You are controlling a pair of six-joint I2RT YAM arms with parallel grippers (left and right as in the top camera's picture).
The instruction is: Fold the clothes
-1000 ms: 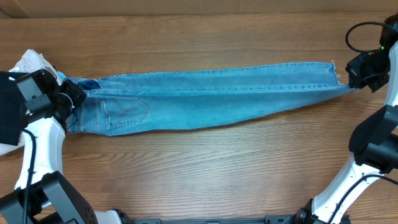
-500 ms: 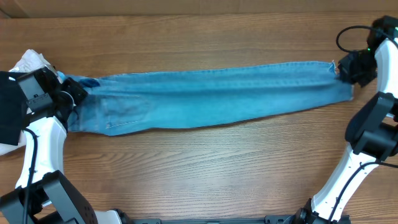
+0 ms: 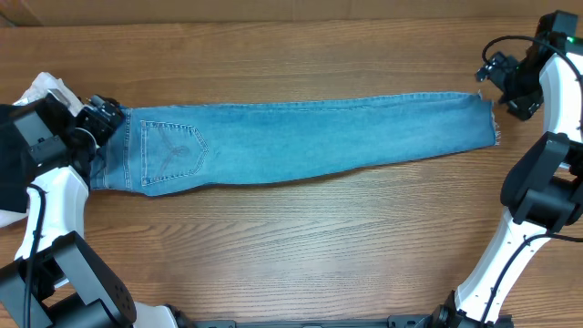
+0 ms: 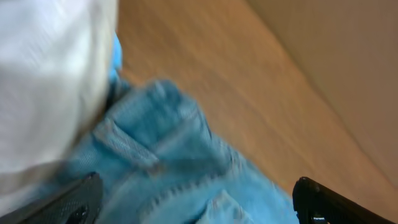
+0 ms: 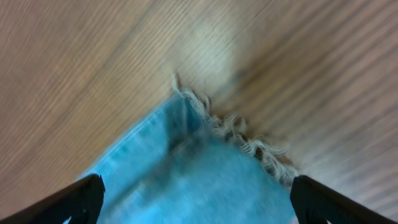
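Observation:
The light-blue jeans (image 3: pixel 301 141) lie flat across the table, folded lengthwise. The waistband and a stitched back pocket (image 3: pixel 173 148) are at the left, the frayed hem (image 3: pixel 492 118) at the right. My left gripper (image 3: pixel 103 117) is open just over the waistband corner. In the left wrist view the denim (image 4: pixel 174 162) lies below the spread fingertips (image 4: pixel 78 202), apart from them. My right gripper (image 3: pixel 496 77) is open above the hem's far corner. The frayed hem (image 5: pixel 239 137) shows between and ahead of its wide-set fingers (image 5: pixel 323 202), which hold nothing.
A white garment (image 3: pixel 44 91) lies at the far left, behind the left arm, and fills the upper left of the left wrist view (image 4: pixel 50 81). Bare wooden table (image 3: pixel 301 246) stretches in front of the jeans. A cardboard wall (image 4: pixel 348 68) runs along the far edge.
Both grippers have opened and let go of the jeans. The denim has dropped flat, with the back pocket now spread out. The right gripper has moved down.

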